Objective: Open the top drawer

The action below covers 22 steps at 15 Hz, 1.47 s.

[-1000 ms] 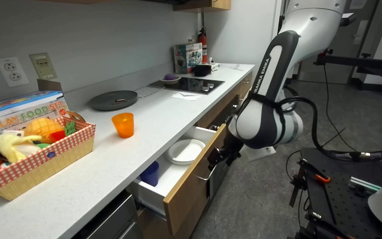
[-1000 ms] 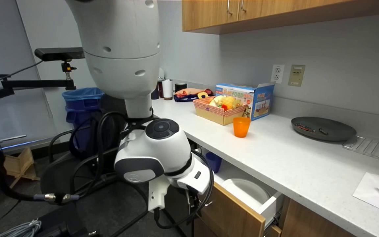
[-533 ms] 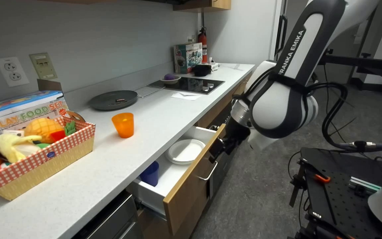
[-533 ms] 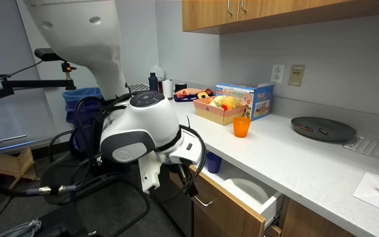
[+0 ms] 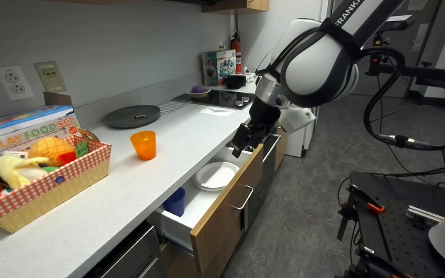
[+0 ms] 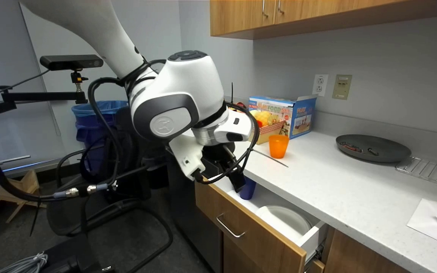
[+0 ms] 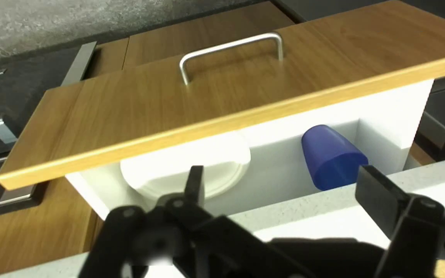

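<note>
The top drawer [image 5: 220, 214] stands pulled out from under the counter, in both exterior views [image 6: 258, 240] and in the wrist view [image 7: 230, 94]. It has a light-brown wood front and a white inside. Its silver bar handle [image 5: 247, 197] is bare, with nothing on it; it also shows in the wrist view [image 7: 230, 47]. Inside are white plates [image 5: 216, 175] and a blue cup [image 7: 330, 158]. My black gripper [image 7: 280, 170] is open and empty. It is above the open drawer, apart from the handle, in both exterior views [image 5: 241, 141] [image 6: 237, 182].
On the counter [image 5: 176, 162] are an orange cup [image 5: 144, 145], a basket of toy food [image 5: 52, 185], a dark pan [image 5: 131, 116] and a black cooktop [image 5: 222, 98]. Wood upper cabinets [image 6: 317, 15] hang above. A black cable loops from the wrist.
My gripper has moved away from the handle, then up and over the drawer. The arm's wrist has risen. The drawer stays pulled out by the same amount.
</note>
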Motion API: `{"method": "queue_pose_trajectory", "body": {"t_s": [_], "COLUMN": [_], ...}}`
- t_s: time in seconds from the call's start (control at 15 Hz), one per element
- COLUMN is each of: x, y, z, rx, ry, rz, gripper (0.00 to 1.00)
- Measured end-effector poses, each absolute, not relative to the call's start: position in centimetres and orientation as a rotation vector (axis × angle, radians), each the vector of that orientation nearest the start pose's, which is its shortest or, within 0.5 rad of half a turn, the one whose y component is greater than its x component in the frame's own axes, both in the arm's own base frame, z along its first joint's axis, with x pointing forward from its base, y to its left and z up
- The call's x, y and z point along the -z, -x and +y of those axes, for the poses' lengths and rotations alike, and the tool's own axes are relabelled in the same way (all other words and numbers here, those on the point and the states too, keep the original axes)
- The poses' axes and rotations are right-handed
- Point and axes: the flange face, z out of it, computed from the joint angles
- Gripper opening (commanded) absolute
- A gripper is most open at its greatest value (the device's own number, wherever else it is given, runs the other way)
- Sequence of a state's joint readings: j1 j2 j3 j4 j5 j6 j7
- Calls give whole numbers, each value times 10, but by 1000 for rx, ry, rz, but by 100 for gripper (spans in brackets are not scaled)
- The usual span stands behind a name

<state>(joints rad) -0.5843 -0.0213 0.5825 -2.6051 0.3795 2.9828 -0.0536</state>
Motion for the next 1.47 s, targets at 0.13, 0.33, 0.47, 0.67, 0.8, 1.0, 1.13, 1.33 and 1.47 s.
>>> {"method": "queue_pose_trajectory", "body": {"t_s": [0.13,0.33,0.47,0.67,0.8,1.0,1.13,1.33,1.47], "x": [-308,-306,-298,-278,-260,-232,-214,-193,-184], "y": [-478,-493,-504,-522,-534,-550,-558,-562,-562], "z": [-44,-61,-70,-77,-80,-71,-63,-55,-51], "rx": [610,622,610,570,531,464,427,358,313], "ry": [2971,3012,3025,3026,3022,3008,2994,2981,2978], "rz": [427,400,394,395,417,441,458,483,494], "gripper": [100,100,100,100,100,100,100,100,100]}}
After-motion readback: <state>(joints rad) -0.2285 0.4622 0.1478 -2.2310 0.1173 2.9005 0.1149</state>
